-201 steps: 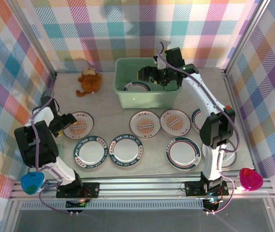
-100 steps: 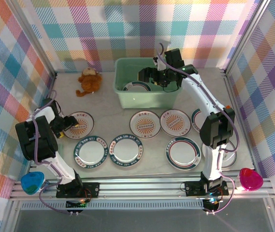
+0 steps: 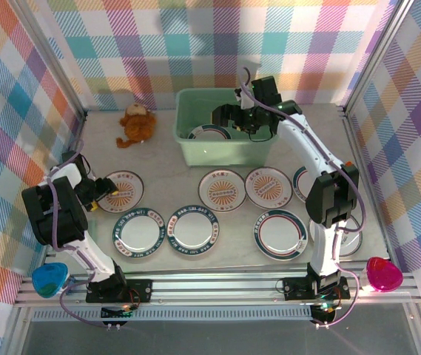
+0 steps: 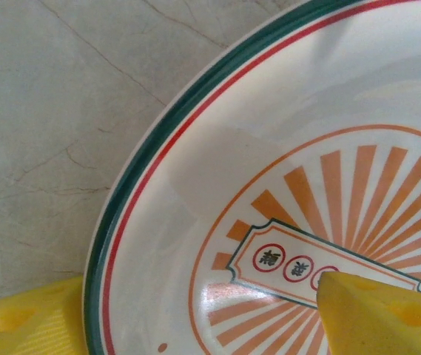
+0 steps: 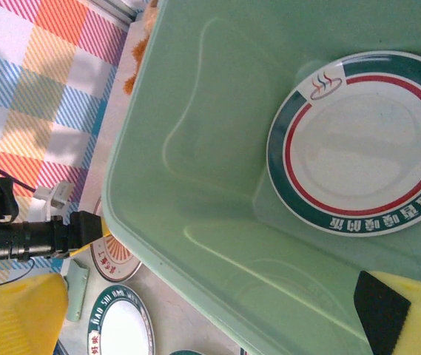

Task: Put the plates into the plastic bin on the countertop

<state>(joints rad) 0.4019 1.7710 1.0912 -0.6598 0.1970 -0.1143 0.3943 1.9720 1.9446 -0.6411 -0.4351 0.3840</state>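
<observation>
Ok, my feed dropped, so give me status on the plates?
Left gripper open, straddling sunburst plate rim. Right gripper open over plastic bin. One plate in bin, other plates on countertop. Plush toy beside bin, apart.

Count: 1 plate in bin (image 3: 210, 133), 6 plates in full view (image 3: 193, 227) on the bench (image 3: 236, 255), 2 partly hidden plates (image 3: 300, 180) behind the right arm (image 3: 310, 148). 1 green bin (image 3: 195, 154). 1 brown plush toy (image 3: 136, 124). 1 blue heart (image 3: 49, 279), 1 pink heart (image 3: 384, 274).
</observation>
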